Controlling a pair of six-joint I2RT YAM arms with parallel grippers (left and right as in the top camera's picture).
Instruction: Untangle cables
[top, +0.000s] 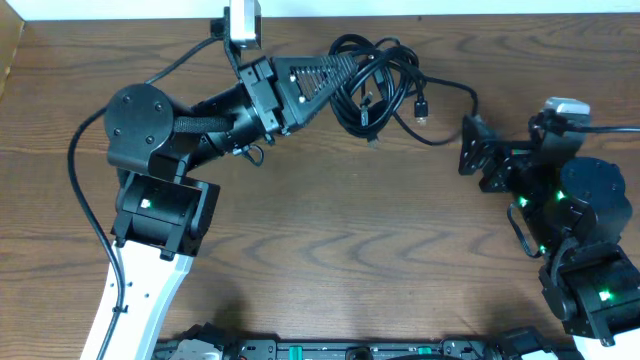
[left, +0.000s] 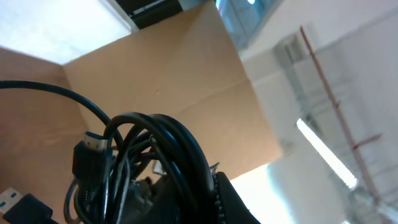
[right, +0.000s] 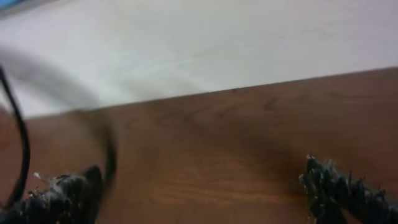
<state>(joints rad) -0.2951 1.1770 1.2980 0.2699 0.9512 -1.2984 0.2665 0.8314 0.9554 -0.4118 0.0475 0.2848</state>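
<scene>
The cables (top: 378, 85) are a clump of thin black cords with small plugs at the table's far middle. My left gripper (top: 345, 72) reaches into the clump from the left and is shut on it. In the left wrist view the cords (left: 143, 155) loop tightly over my left gripper (left: 208, 190), and a plug (left: 87, 152) hangs at the left. One strand (top: 445, 140) trails right toward my right gripper (top: 468, 148), which is open and empty. In the blurred right wrist view, the right gripper's (right: 199, 193) fingers are wide apart and a cord (right: 22, 143) passes at the left.
The wooden table (top: 330, 250) has its far edge just behind the clump. A loose plug (top: 422, 108) lies to the right of the clump. The left arm's own thick cable (top: 85, 190) loops at the left. A cardboard panel (left: 155, 68) fills the middle of the left wrist view.
</scene>
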